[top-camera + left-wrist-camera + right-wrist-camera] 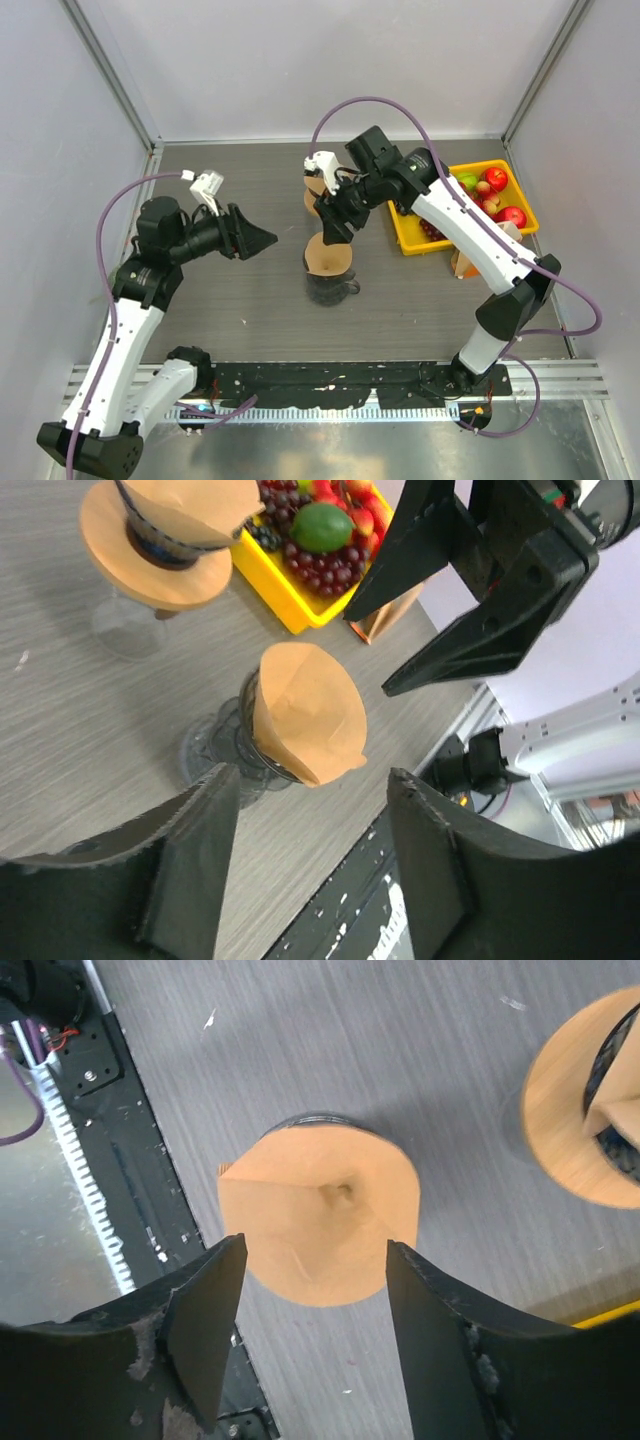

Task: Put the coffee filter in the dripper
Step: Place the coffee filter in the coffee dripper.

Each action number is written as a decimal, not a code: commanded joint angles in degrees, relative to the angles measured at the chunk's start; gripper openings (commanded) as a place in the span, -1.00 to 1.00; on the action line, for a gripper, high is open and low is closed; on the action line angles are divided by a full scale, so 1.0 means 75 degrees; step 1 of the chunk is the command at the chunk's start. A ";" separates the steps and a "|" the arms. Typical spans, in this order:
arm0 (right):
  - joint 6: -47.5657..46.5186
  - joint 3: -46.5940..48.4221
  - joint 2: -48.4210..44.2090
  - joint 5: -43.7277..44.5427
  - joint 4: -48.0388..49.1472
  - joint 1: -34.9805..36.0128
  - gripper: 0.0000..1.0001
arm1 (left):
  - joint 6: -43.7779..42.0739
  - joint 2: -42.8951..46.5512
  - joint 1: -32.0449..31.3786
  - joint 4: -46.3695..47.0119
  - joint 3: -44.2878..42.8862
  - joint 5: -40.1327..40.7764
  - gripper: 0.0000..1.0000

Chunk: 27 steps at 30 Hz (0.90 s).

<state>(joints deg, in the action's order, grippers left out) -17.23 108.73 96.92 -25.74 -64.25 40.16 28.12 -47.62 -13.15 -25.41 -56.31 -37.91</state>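
1. Left arm [130, 300]: reaches from the near left corner toward the middle of the table [230, 320].
2. Left gripper [262, 238]: points right at the filter from beside it, well short of touching. Its fingers [190, 860] stand moderately apart with nothing between them.
3. Filter [305, 720]: a brown paper cone, near the centre of the table. It sits in the mouth of the dripper, open end up. In the left wrist view its upper part rises above the rim and leans to one side. From above it hides the whole mouth of the dripper.
4. Dripper [222, 748]: dark clear glass, upright on the table, directly under the filter.
5. Second dripper [150, 555]: stands just behind the first, farther from the arms. It has a round wooden collar and also carries a brown paper cone.
6. Right gripper [334, 228]: hangs above the filter, pointing down at it. Its fingers [205, 1320] are moderately spread, one to each side of the cone as seen from the wrist. They are clear of the paper and hold nothing.
7. Right arm [480, 240]: arches from the near right edge over the tray to the centre.
8. Tray [408, 240]: yellow, at the far right of the table. It holds red apples [510, 215], a green fruit [322, 527] and dark grapes [320, 565].
9. Brown packet [463, 262]: just beside the tray's near edge, partly hidden by the right arm. What it is cannot be told.
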 commanded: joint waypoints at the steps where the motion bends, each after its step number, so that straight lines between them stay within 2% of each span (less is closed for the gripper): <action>1: 0.0177 -0.0573 -0.0408 -0.0750 -0.0035 -0.0502 0.25 | -0.0386 -0.0646 -0.0390 -0.0022 -0.0132 -0.0745 0.16; 4: 0.0259 -0.0996 -0.0419 -0.1313 0.0023 -0.0936 0.20 | -0.0327 -0.1184 -0.0777 0.0013 -0.0237 -0.0991 -0.10; 10: 0.0375 -0.1582 -0.0536 -0.1560 0.0456 -0.1042 0.04 | 0.0059 -0.1924 -0.1446 0.0574 -0.0238 -0.1320 -0.35; 20: 0.0388 -0.1735 -0.0361 -0.1561 0.0563 -0.1043 -0.06 | 0.0458 -0.2955 -0.1563 0.1278 -0.0074 -0.1203 -0.50; 27: 0.0294 -0.1899 -0.0209 -0.1572 0.0586 -0.1042 -0.07 | 0.0540 -0.3179 -0.1587 0.1407 -0.0039 -0.1180 -0.54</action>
<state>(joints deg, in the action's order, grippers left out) -14.70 94.87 95.29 -36.32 -61.25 32.21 31.55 -71.44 -24.75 -18.39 -56.34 -45.78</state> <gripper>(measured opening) 0.466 0.234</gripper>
